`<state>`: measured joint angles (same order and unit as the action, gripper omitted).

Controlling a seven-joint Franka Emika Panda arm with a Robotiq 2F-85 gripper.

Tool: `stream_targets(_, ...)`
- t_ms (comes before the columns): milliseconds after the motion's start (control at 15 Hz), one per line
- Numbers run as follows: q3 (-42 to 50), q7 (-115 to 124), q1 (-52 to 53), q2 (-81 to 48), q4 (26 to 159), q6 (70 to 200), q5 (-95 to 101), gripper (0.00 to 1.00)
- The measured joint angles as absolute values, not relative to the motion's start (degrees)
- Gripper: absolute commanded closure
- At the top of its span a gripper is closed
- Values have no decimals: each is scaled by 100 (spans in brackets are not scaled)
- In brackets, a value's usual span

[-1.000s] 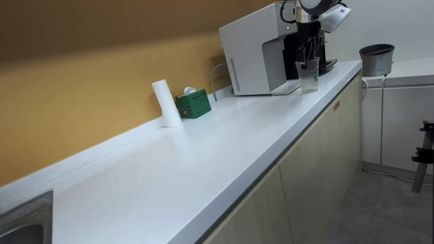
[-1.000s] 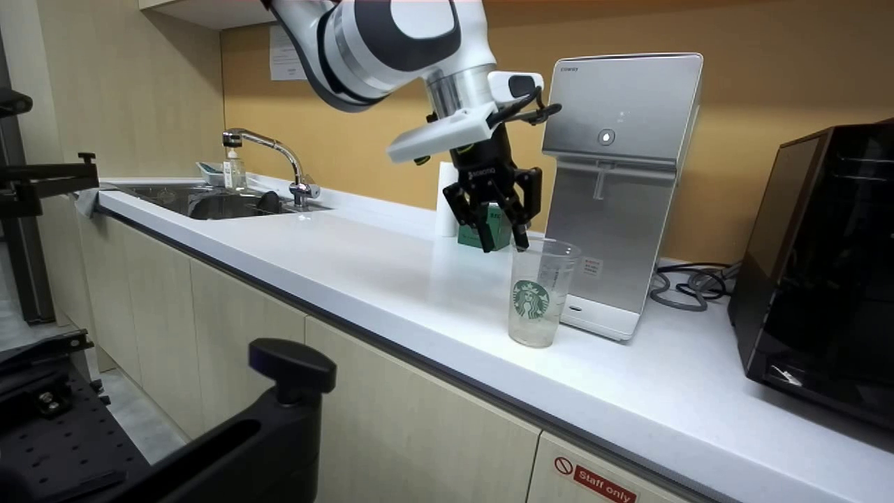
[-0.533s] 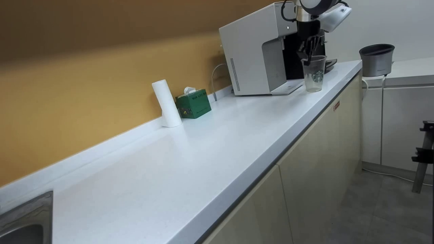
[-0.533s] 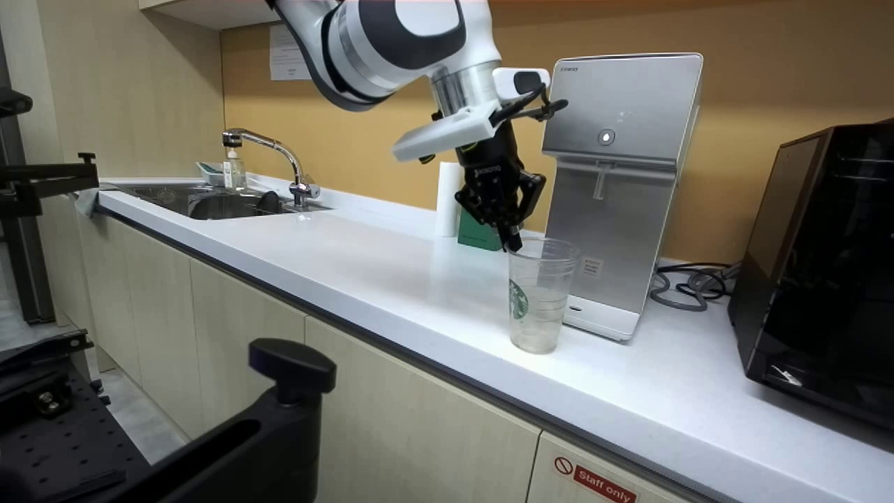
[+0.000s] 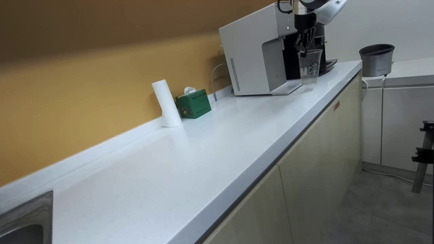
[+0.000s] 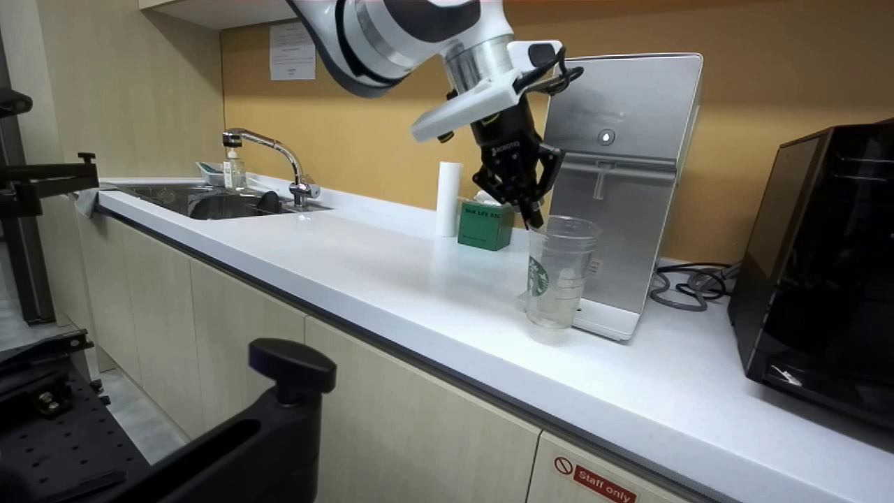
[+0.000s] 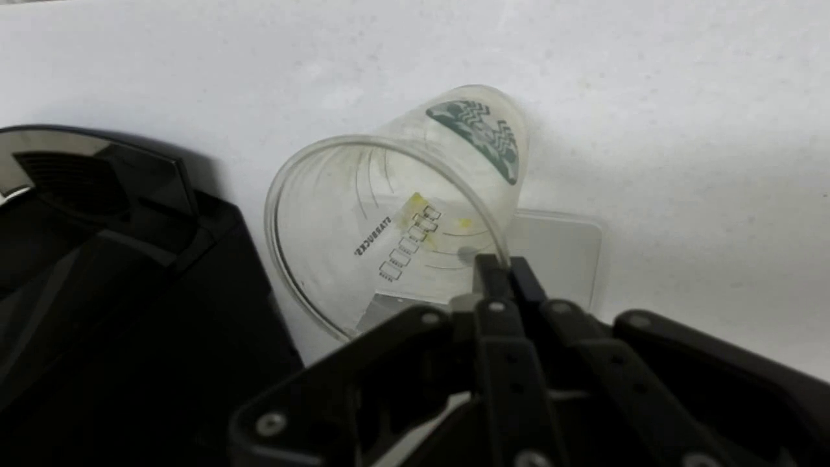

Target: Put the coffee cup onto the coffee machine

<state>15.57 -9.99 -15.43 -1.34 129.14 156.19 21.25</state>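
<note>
The cup (image 6: 560,276) hangs near upright, in front of the coffee machine (image 6: 632,223) and not yet on it; I judge its underside to be just clear of the worktop (image 6: 391,269). My fingers (image 7: 491,280) are clamped on the cup wall at the rim, one inside, one outside. I take the coffee machine to be the tall white one with the silver front. Its low base (image 5: 286,88) lies just beside the cup, and its spout (image 6: 601,181) projects above that base.

Step in hand (judged): carrying. Gripping is complete; placing is not.

Next move:
1. Check that the cup's underside will pass over the edge of the base.
2. Bring the cup in toward the coffee machine until it is over the base and below the spout.
3. Lower it level. Part the fingers only once the cup is seated.

Caution: the wall is probably thin, and with a grip at one side only the cup may flex or swing. Keep it off the black machine (image 6: 827,279), which stands apart on the same worktop.
</note>
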Motion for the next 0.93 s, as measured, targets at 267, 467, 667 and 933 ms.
stream_targets(267, 1514, -1092, -1481, -174, 12534, 15225, 2788, 99)
stream_targets(467, 1370, -1778, -1373, -211, 12432, 14879, 2561, 95)
stream_targets(667, 1262, -2427, -1326, -218, 12430, 14759, 1965, 95)
stream_targets(933, 1262, -2487, -1332, -223, 12455, 14784, 1959, 99)
